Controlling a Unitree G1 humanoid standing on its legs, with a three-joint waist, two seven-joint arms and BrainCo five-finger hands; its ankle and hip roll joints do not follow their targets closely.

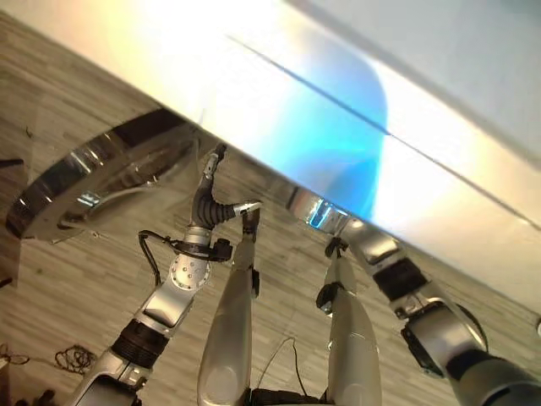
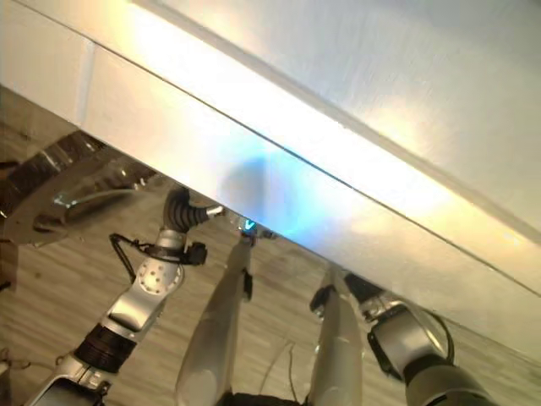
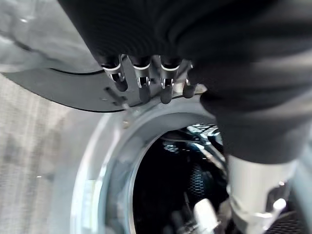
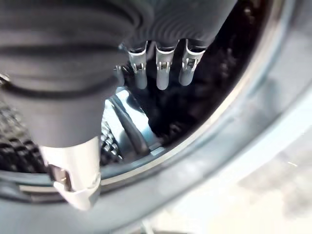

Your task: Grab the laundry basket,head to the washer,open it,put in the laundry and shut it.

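Washer (image 1: pixel 338 110) overhead, door (image 1: pixel 76 182) open — right hand hidden beneath

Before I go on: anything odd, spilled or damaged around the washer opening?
Nothing stands out. The washer door hangs open on the robot's left, and the round drum opening looks intact, its rim unbent. The left hand and right hand reach at the drum with relaxed fingers. No spills seen on the floor.

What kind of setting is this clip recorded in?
Probably a home laundry area: a front-loading washer with its round door swung open, a dark drum behind the chrome opening, and wood-look plank flooring.
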